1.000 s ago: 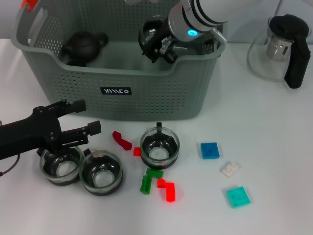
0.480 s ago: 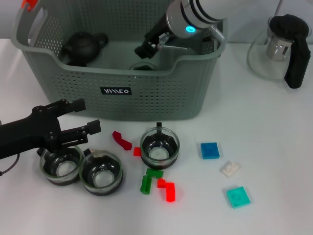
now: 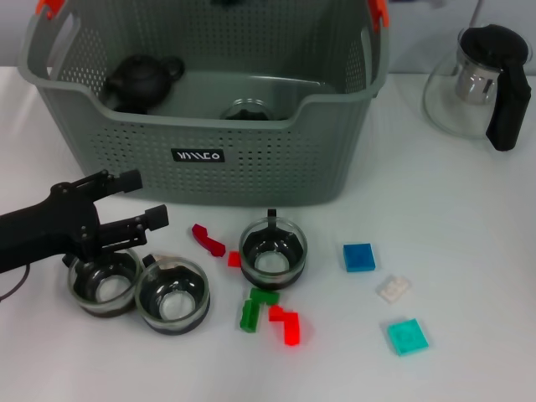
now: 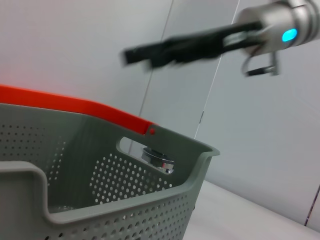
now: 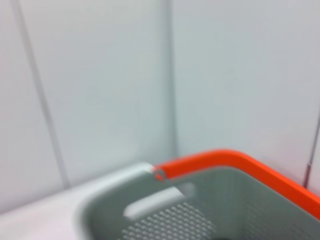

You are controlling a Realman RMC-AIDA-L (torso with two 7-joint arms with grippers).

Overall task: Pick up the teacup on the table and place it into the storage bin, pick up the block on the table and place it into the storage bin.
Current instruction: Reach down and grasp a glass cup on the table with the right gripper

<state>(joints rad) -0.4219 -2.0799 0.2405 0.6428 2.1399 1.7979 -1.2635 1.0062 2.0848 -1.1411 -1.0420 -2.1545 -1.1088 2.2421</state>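
The grey storage bin (image 3: 251, 172) stands at the back of the table, with one glass teacup (image 3: 247, 110) lying inside it. Three more teacups stand on the table: one at the left (image 3: 105, 283), one beside it (image 3: 172, 295), one in the middle (image 3: 273, 253). Loose blocks lie in front: red (image 3: 208, 239), green (image 3: 249, 315), blue (image 3: 358, 256), white (image 3: 394, 288), teal (image 3: 408, 337). My left gripper (image 3: 146, 198) hovers open just behind the left teacup, holding nothing. My right gripper (image 4: 150, 52) shows only in the left wrist view, blurred, high above the bin (image 4: 125, 200).
A black teapot (image 3: 142, 79) sits in the bin's back left corner. A glass kettle with a black handle (image 3: 481, 79) stands at the back right. Orange handle clips (image 3: 378, 10) top the bin's ends. The bin's rim and handle (image 5: 235, 165) show at the bottom of the right wrist view.
My right gripper let the teacup go inside the bin, then rose out of the head view. The left arm has hardly moved.
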